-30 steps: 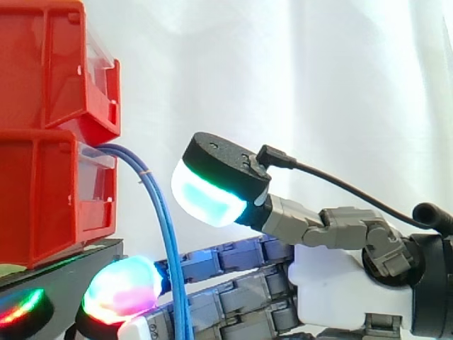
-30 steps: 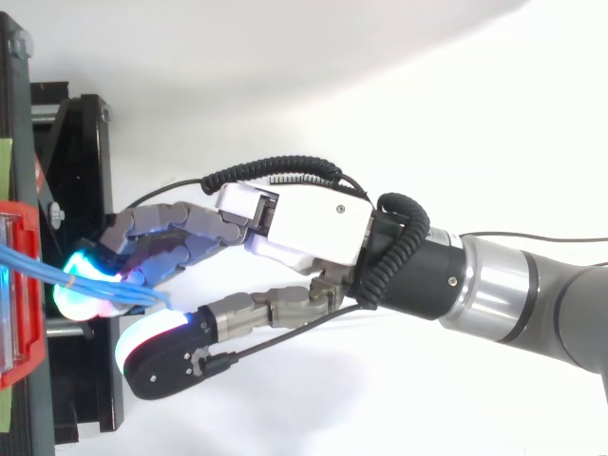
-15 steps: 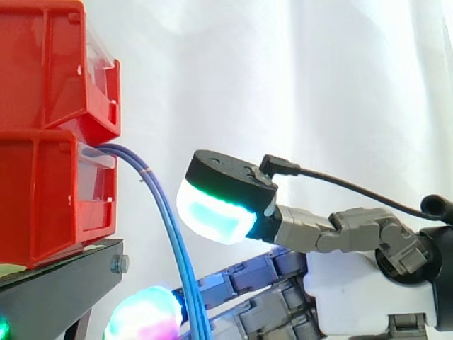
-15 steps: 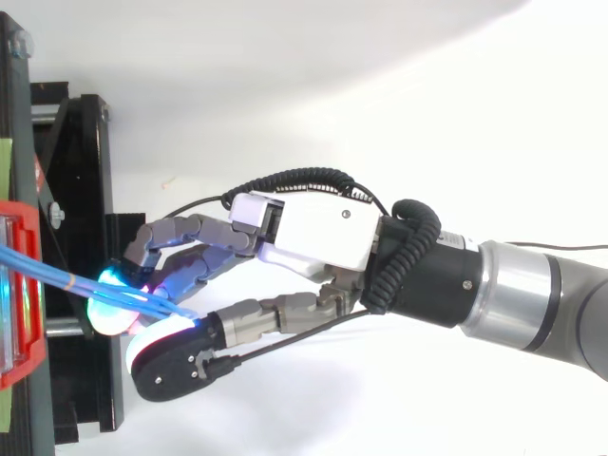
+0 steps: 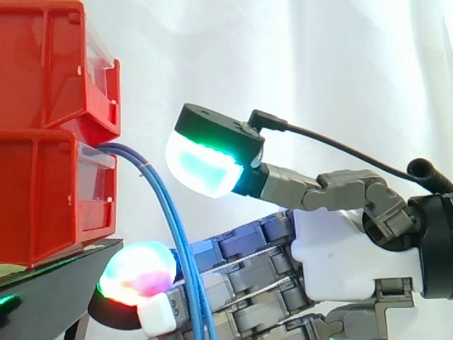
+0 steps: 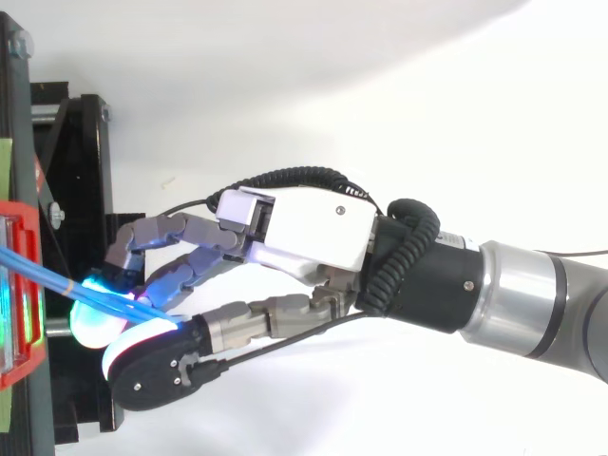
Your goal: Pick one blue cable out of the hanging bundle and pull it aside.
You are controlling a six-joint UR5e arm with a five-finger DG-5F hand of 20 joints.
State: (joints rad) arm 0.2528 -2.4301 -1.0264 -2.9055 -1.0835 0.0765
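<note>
— Start at the fingertips (image 5: 138,273). Are they on anything?

— Not that I can see. The fingers reach out nearly straight toward the black stand (image 5: 49,290), with their glowing pads close by its edge. The thumb (image 5: 202,168) is raised above them with a clear gap. So the hand (image 6: 304,228) is open and nothing is pinched.

— And the blue cables (image 5: 166,209)?

— They come out of the front of the lower red bin (image 5: 42,205), bend over and hang down as a tight bundle. They cross the fingers on the thumb's side. From above they run into the gap between the fingers and the thumb pad.

— Why is the thumb held so high?

— My guess is that it makes a wide mouth, so the strands sit inside before any closing. The fingers behind the bundle would serve as a backing for the thumb to press against.

— The task is one cable, though, not all of them.

— That's the hard part. The strands lie touching one another, so a plain squeeze would likely take several. I'd judge a fingertip must get between them first.

— And the arm (image 6: 532,304)?

— It comes in level from the right, before the white curtain (image 5: 318,71). That gives it room to draw away from the bin.
</note>
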